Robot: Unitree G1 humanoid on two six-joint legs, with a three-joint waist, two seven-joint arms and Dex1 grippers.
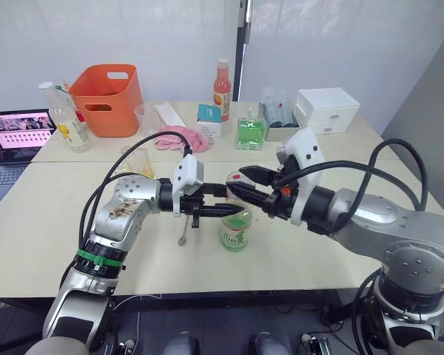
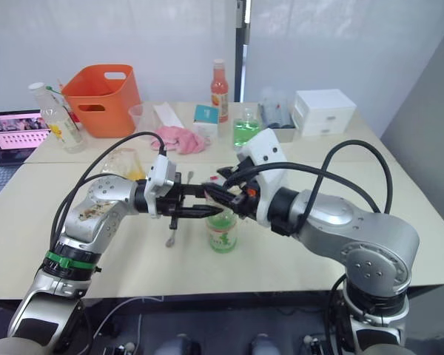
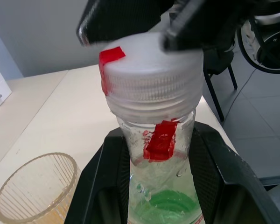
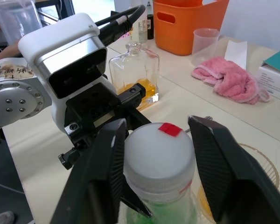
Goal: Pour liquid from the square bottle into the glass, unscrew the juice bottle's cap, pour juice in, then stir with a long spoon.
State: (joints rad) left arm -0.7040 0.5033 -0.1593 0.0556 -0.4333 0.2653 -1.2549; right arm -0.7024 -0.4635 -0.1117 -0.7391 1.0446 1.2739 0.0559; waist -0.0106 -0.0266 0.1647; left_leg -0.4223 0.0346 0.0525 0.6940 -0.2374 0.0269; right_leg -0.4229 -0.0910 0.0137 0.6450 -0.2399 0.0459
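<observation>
The juice bottle [image 1: 235, 231] stands at the surface's [image 1: 52, 222] centre, the left hand [image 1: 216, 210] clenched around its neck from 9 o'clock. The right hand [image 4: 159, 154] straddles the cap [image 3: 151, 70], fingers spread, not yet gripping. The thin plastic looks squashy and slick, so the ribbed cap rim is the hold. The right wrist view shows the square bottle [image 4: 134, 74]; the left wrist view shows the glass [image 3: 35, 186].

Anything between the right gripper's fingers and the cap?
Nothing: right wrist view shows the cap bracketed by the right gripper, narrow bare gaps each side. The left gripper clasps the juice bottle below.
</observation>
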